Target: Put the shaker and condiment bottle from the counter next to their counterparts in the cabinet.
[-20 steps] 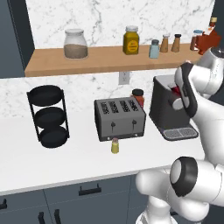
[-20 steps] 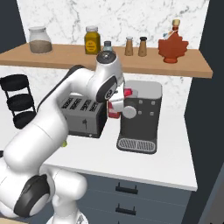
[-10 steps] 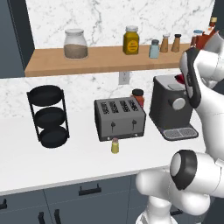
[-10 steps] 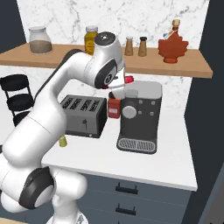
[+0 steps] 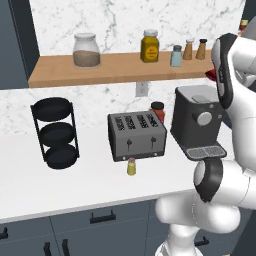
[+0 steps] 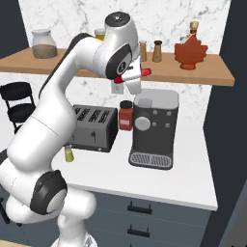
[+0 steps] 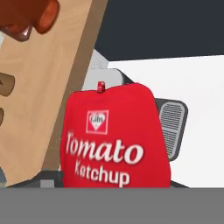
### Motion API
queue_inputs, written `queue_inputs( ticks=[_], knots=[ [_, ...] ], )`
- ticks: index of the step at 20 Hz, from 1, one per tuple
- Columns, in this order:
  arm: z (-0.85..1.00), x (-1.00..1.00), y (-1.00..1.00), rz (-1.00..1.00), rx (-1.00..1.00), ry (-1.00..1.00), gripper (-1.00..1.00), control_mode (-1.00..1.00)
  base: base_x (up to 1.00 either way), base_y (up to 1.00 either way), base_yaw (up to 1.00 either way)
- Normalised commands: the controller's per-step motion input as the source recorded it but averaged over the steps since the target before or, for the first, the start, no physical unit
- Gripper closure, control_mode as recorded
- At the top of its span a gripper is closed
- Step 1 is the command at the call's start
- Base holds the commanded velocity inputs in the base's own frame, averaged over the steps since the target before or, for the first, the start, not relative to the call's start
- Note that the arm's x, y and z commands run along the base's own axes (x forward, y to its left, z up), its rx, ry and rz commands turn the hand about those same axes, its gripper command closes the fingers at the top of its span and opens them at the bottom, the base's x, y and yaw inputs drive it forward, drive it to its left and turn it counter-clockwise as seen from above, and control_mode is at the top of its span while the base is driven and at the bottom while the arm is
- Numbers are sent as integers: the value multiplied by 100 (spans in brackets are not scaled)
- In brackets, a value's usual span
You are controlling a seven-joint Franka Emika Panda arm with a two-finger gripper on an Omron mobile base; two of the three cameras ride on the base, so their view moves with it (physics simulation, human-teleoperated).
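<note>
White marble backs the scene you are working in, with the cabinet (image 6: 212, 77), a long light-brown shelf, running across it above the counter (image 5: 30, 187). Your gripper (image 6: 131, 79) is raised just under the shelf's front edge, above the coffee machine (image 6: 157, 125), and it is pinching the condiment bottle (image 7: 114, 138). In the hand view that red bottle, lettered "Tomato Ketchup", sits right in front of the camera, with the shelf's wooden edge beside it and the machine's drip grille behind it. In the right base view only a red sliver of the bottle shows at the hand.

Above and beyond the hand on the shelf stand two brown shakers (image 6: 150, 51), with the dark red leaf-shaped bottle (image 6: 190, 52) further along the shelf. The pale blue shaker (image 5: 176, 56) stands beside the brown pair.

Well below the hand, the shaker (image 5: 131, 167) stands on the counter in front of the toaster (image 5: 136, 135). A black-lidded red jar (image 6: 126, 116) stands between toaster and coffee machine.
</note>
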Motion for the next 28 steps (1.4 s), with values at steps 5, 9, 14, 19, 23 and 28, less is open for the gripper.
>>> queue_inputs(
  ticks=[5, 9, 14, 19, 23, 28],
  knots=[
    [36, 5, -11, -4, 0, 0, 100, -100, 0, 0, 0],
    [38, 12, -11, -1, 0, 0, 100, -100, 0, 0, 0],
    [12, 24, -14, 0, 0, 0, 100, -100, 0, 0, 0],
    [0, 42, -14, 0, -1, 0, 100, -100, 0, 0, 0],
    [0, 44, -14, 0, -1, 0, 100, -100, 0, 0, 0],
    [1, 26, -20, 0, 0, 0, 100, -100, 0, 0, 0]
  ],
)
